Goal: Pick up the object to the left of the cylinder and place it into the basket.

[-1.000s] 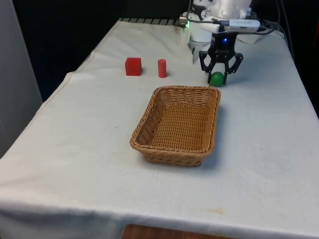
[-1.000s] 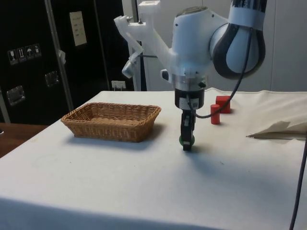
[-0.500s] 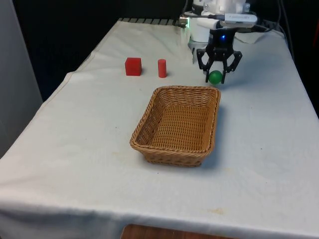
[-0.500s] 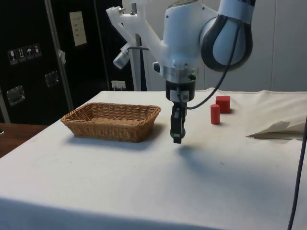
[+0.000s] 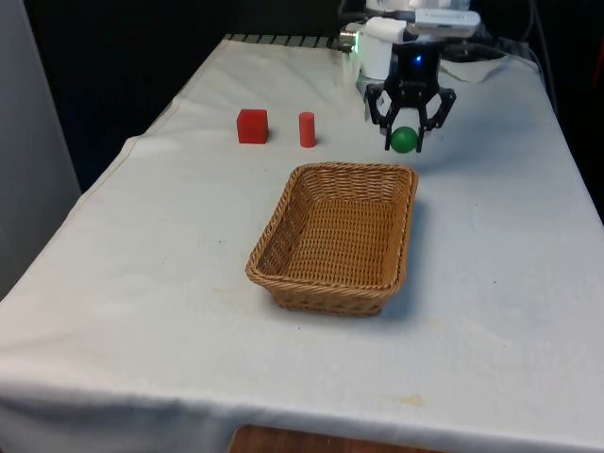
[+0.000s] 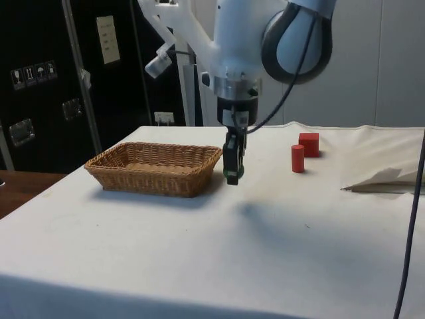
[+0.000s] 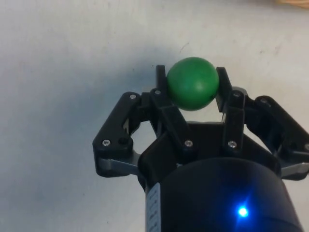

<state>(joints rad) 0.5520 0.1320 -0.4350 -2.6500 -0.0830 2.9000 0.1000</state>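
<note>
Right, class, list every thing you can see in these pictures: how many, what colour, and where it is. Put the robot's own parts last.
Table: one, under a white cloth, holding everything else.
Basket: one, brown wicker, rectangular, near the middle of the table.
Cube: one, red, on the cloth beyond the basket, towards the front view's left.
Cylinder: one, red, upright, just to the front view's right of the cube, apart from it.
Ball: one, green, held off the cloth between the gripper's fingers, beyond the basket's far corner.
Cabinets: dark, behind the table in the side view.
Arm: one, white, above the table.
Gripper: one, black, shut on the ball.
</note>
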